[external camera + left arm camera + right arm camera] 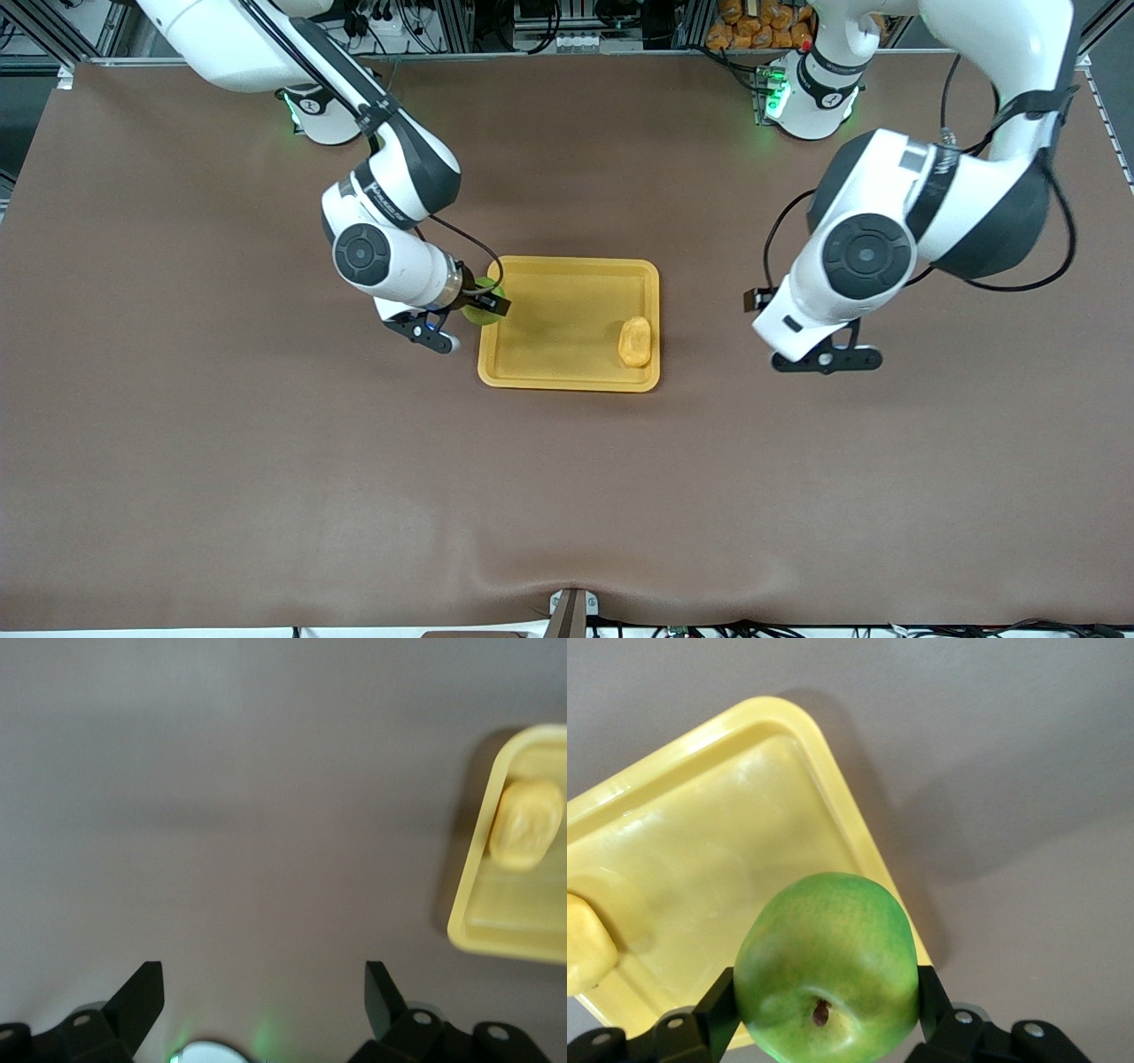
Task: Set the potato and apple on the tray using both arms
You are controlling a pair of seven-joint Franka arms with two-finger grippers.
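Both my arms are out and bent.
My right gripper (pixel 824 1010) is clamped tight; my left gripper (pixel 264 997) hangs spread.

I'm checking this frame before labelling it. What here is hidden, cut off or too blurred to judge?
- Front view: the right gripper and its wrist cover most of the apple; whether it clears the tray rim is unclear.
- Front view: the left gripper sits under its own arm, so its fingers are hidden there.
- Left wrist view: the potato is blurred and the tray is cut off by the edge.
- Right wrist view: the potato is cut off by the edge.

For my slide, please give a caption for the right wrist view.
Right claw holding the round green apple above the rim of the shallow yellow plastic tray.
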